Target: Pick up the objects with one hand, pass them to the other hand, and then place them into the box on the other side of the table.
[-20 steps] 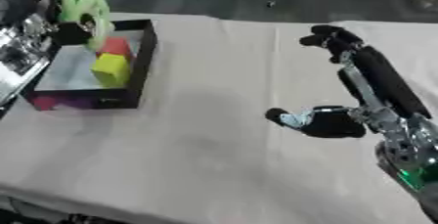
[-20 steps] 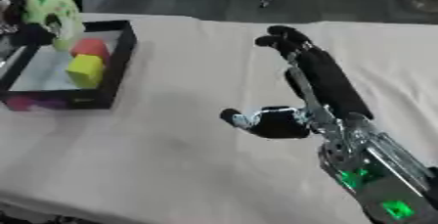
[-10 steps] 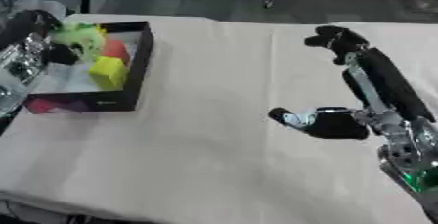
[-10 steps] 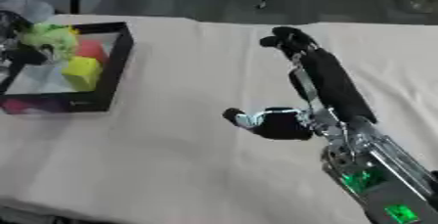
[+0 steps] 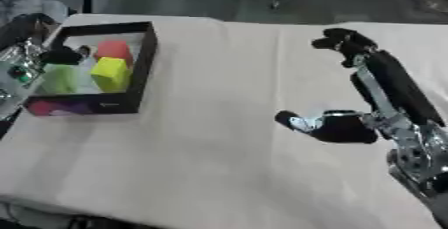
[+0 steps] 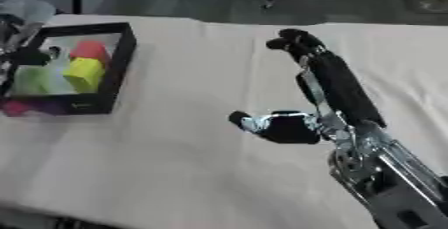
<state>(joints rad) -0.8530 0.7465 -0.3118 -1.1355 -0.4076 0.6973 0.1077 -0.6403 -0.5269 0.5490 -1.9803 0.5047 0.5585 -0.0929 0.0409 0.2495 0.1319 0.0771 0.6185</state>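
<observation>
A black-walled box (image 5: 144, 58) sits far left of the right hand (image 5: 346, 123), beside the left hand (image 5: 35, 60). Inside lie a red block (image 5: 114, 49), a yellow block (image 5: 110, 73) and a pale green object (image 5: 61, 78) nearest the left hand.

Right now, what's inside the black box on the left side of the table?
Inside the black box sit a yellow block, a red block behind it and a light green object beside them. The left hand reaches in over the green one, hiding part of the floor.
</observation>
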